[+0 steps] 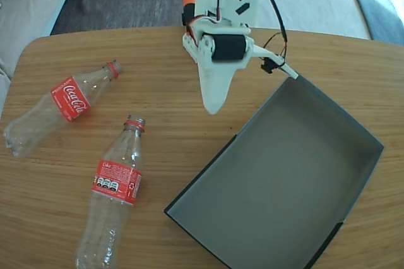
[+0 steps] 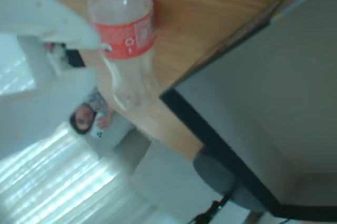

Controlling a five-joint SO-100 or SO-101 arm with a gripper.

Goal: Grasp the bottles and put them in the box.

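Bench: a pale wooden bench (image 1: 189, 79) with rounded corners, carrying two bottles and one box.
Upper bottle: the bottle (image 1: 63, 106) at the left of the fixed view lies on its side, red cap up and to the right, Coca-Cola label facing up, well apart from the box.
Lower bottle: the second bottle (image 1: 113, 194) lies below it, neck up toward the middle of the bench, base at the bottom edge of the picture; it sits near the box's left wall without touching it. The wrist view catches a labelled bottle (image 2: 125, 45) too, beside the box's corner.
Box: the dark grey box (image 1: 353, 130) sits tilted on the right side of the bench, thin low walls, nothing inside. In the wrist view its dark rim (image 2: 210, 134) runs diagonally across.
Hand: the white hand (image 1: 213, 106) hangs above the bench between the bottles and the box, tip pointing down, holding nothing; whether its fingers are spread or pressed together, one cannot tell.
Surroundings: grey cushions and dark carpet beyond the far edge.
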